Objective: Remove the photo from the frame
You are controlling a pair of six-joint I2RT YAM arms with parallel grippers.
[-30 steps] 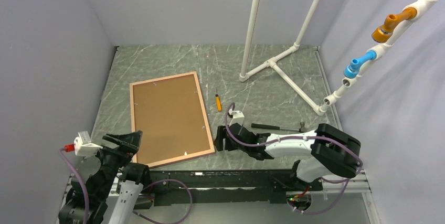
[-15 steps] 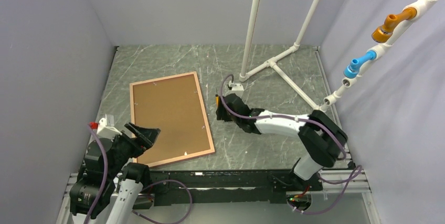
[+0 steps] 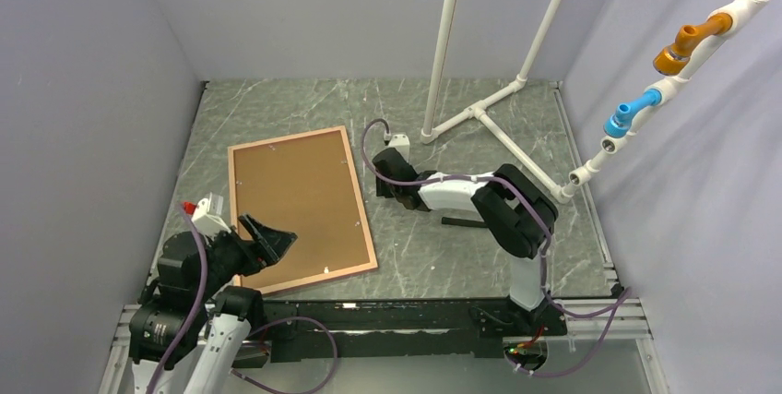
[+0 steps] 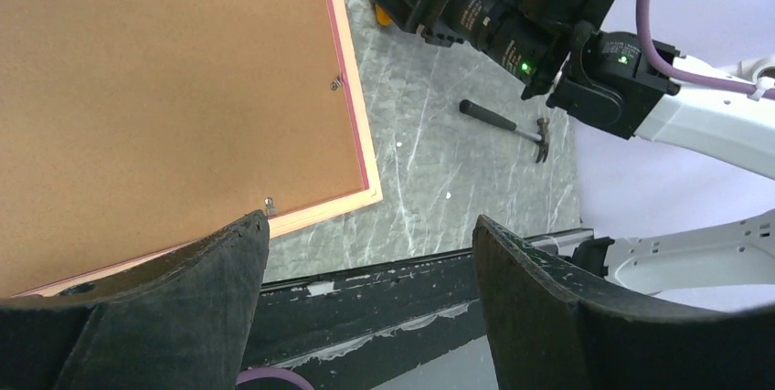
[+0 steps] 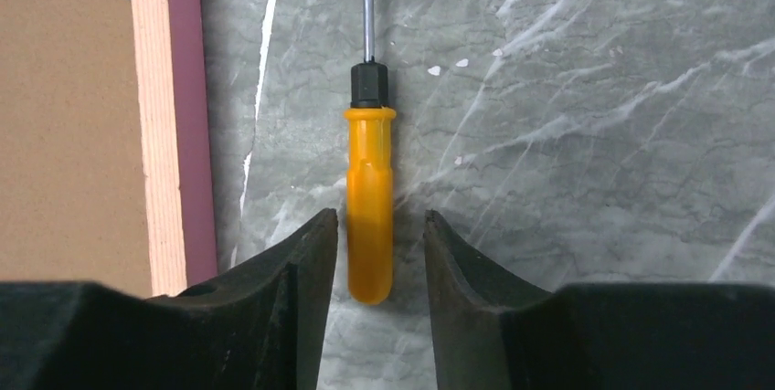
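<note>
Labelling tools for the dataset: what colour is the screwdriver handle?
The screwdriver handle is yellow-orange, with a black collar; best seen in the right wrist view.

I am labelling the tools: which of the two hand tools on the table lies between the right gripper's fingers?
The yellow-handled screwdriver, beside the frame: the right gripper straddles its handle. The dark hammer lies apart, untouched.

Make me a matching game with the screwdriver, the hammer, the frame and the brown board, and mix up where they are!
Things
1 screwdriver
2 hammer
3 frame
4 backing board

Places and looks
A brown, fills the inside of the frame
B yellow handle between the open fingers of the right gripper
C black handle, lying on the table
D pink border around the board

Pairs: 1-B, 2-C, 3-D, 4-A
</note>
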